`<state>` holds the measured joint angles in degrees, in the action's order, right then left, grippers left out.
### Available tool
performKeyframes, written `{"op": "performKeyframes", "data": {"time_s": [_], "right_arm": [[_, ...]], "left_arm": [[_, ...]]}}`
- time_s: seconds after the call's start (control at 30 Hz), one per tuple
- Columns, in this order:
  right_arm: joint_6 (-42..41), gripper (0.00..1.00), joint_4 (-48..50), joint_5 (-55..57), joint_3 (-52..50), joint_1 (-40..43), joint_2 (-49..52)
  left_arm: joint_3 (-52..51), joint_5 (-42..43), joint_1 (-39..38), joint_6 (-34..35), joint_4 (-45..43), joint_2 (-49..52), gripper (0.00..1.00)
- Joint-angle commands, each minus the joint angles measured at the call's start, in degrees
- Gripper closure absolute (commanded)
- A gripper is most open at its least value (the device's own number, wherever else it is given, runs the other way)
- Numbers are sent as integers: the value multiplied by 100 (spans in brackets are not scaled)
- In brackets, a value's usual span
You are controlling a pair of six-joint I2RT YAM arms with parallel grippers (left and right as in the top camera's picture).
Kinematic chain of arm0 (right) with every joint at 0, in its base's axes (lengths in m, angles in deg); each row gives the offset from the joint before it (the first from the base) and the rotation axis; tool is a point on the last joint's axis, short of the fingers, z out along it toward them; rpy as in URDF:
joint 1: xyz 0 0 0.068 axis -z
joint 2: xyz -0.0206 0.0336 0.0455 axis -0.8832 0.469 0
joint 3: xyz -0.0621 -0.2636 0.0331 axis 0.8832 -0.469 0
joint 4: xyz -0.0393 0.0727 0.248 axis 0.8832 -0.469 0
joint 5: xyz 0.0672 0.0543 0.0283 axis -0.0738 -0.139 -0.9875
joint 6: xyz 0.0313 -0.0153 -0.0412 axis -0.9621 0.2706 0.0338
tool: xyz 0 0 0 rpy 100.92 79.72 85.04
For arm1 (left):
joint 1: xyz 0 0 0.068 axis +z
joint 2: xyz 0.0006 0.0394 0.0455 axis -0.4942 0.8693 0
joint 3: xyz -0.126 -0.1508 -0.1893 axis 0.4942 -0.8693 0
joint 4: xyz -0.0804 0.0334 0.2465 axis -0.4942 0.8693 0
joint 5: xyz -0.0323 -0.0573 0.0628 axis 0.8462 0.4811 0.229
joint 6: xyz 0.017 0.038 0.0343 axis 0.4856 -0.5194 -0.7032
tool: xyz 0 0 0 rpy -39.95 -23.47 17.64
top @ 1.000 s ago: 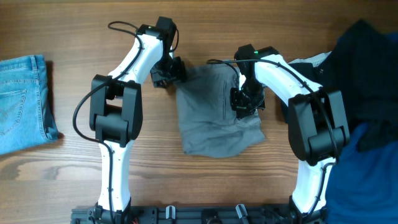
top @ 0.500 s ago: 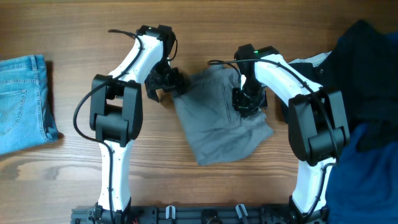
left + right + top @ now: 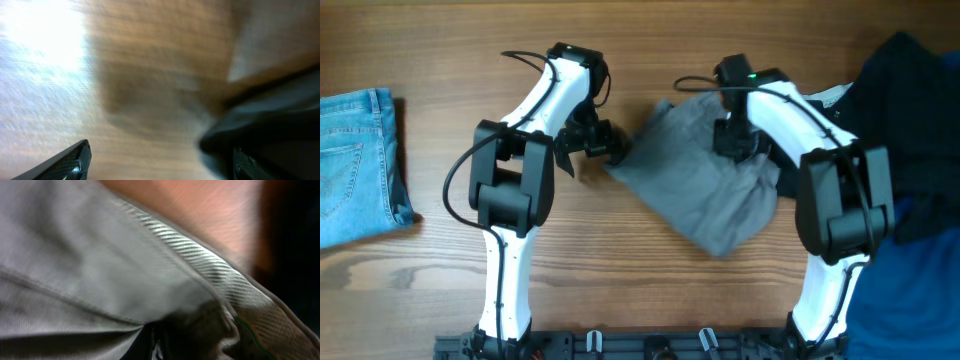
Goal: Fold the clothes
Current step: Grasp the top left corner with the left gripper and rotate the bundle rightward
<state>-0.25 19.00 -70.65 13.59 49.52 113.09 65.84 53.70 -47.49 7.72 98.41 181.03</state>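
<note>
A grey garment [image 3: 705,190] lies crumpled and skewed on the wooden table in the middle of the overhead view. My left gripper [image 3: 598,146] is at its left corner. In the left wrist view the left gripper's fingers [image 3: 157,167] are wide apart over bare wood, and a dark edge of the garment [image 3: 265,125] lies by the right finger. My right gripper [image 3: 735,140] is on the garment's upper right part. In the right wrist view the grey cloth [image 3: 100,265] fills most of the frame, bunched over the fingers and hiding all but their tips.
Folded blue jeans [image 3: 355,165] lie at the table's left edge. A dark pile of clothes [image 3: 910,100] sits at the right, with a blue garment [image 3: 905,290] below it. Bare wood shows between the jeans and the left arm.
The grey garment has slid to the right and turned, pulled by the right gripper, which moved up and right. The left gripper moved down the overhead view and its fingers now stand apart.
</note>
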Motion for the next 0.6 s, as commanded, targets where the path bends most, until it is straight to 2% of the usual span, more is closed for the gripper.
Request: {"op": "performKeyframes", "data": {"time_s": [0.0,0.07,0.23,0.27,0.37,0.57], "right_arm": [[407,92,-61,684,345,269,-55],[374,91,-153,667,452,262,-297],[433,88,-212,-129,507,262,-1320],[426,87,-236,-299,507,262,-1478],[426,86,-533,-715,503,262,-1703],[728,85,-1047,-789,76,262,-1663]], "left_arm": [[-52,48,-315,-181,129,122,20],[20,46,-365,-376,157,72,25],[1047,50,-212,-463,289,-90,22],[1239,50,-190,-463,249,-90,20],[1904,105,-162,-466,-345,-90,1],[1923,1279,-190,-632,-1167,-48,0]]}}
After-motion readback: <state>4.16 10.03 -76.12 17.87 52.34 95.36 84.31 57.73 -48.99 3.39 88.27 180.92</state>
